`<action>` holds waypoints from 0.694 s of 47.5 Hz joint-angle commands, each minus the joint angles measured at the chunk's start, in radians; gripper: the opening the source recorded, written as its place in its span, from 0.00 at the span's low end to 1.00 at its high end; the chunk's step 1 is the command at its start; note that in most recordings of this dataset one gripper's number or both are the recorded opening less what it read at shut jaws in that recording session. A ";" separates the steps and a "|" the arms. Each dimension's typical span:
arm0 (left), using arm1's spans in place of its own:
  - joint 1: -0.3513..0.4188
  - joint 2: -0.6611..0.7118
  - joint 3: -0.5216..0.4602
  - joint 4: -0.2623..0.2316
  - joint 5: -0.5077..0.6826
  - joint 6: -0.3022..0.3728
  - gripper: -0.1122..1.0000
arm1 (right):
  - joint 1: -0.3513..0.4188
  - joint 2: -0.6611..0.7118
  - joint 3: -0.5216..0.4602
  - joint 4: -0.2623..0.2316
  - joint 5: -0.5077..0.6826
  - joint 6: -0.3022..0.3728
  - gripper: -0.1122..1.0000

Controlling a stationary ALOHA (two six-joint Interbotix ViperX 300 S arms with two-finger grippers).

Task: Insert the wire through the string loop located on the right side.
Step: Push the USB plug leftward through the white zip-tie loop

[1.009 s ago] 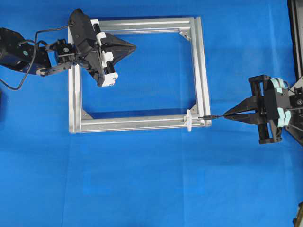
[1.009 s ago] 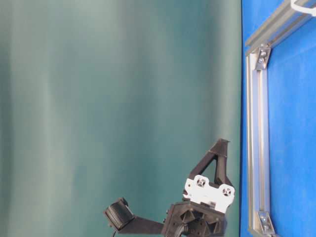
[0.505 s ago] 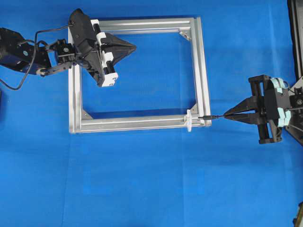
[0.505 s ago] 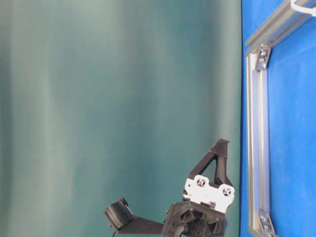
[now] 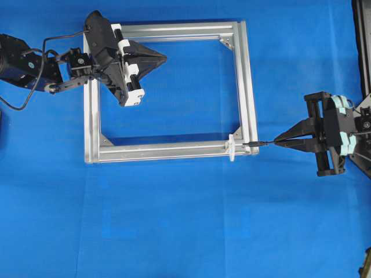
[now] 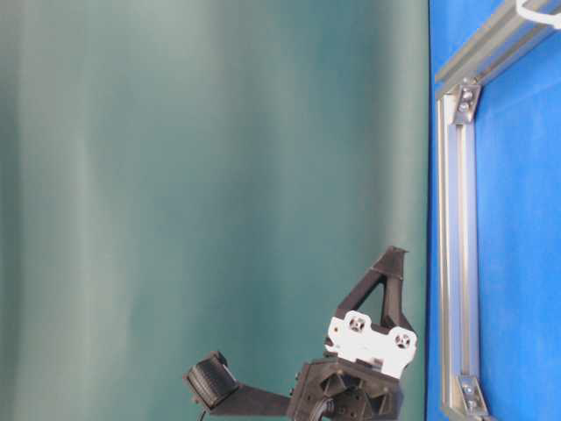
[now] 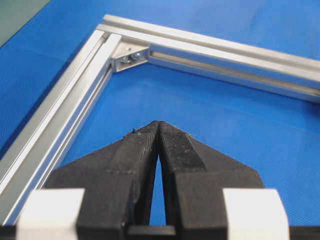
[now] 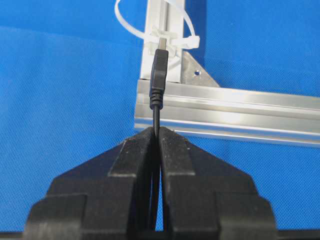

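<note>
The wire (image 5: 257, 143) is a thin black cable, and my right gripper (image 5: 277, 142) is shut on it just right of the aluminium frame (image 5: 247, 87). Its plug points left at the string loop (image 5: 231, 147), a small white tie standing on the frame's lower right corner. In the right wrist view the plug of the wire (image 8: 158, 75) reaches over the frame rail, its tip just short of the string loop (image 8: 191, 40), with the right gripper (image 8: 157, 131) pinching the cable behind it. My left gripper (image 5: 164, 57) hovers shut and empty over the frame's upper left.
The frame (image 7: 60, 120) lies flat on a blue cloth, with silver brackets in its corners. The left gripper (image 7: 159, 123) hangs above the cloth inside the frame. A dark rail (image 5: 362, 35) runs along the table's right edge.
</note>
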 commanded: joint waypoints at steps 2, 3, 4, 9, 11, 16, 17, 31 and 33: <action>0.002 -0.028 -0.008 0.003 -0.011 0.000 0.10 | -0.003 -0.002 -0.009 -0.002 -0.011 0.002 0.07; 0.002 -0.028 -0.008 0.003 -0.012 0.000 0.10 | -0.003 -0.002 -0.009 -0.002 -0.011 0.002 0.07; 0.002 -0.028 -0.008 0.003 -0.011 0.000 0.10 | -0.003 -0.002 -0.009 -0.002 -0.011 0.002 0.07; 0.002 -0.028 -0.008 0.003 -0.012 0.000 0.10 | -0.003 -0.002 -0.009 -0.002 -0.011 0.002 0.07; 0.002 -0.028 -0.008 0.003 -0.011 0.000 0.10 | -0.003 -0.002 -0.009 0.000 -0.011 0.002 0.07; 0.002 -0.028 -0.009 0.003 -0.011 0.000 0.10 | -0.003 -0.002 -0.009 -0.002 -0.011 0.002 0.07; 0.002 -0.028 -0.009 0.003 -0.011 0.000 0.10 | -0.003 -0.002 -0.009 -0.002 -0.011 0.002 0.07; 0.002 -0.028 -0.011 0.003 -0.011 0.000 0.10 | -0.003 0.003 -0.011 0.000 -0.023 0.005 0.07; 0.002 -0.028 -0.011 0.002 -0.011 0.000 0.10 | -0.003 0.005 -0.012 0.002 -0.032 0.006 0.07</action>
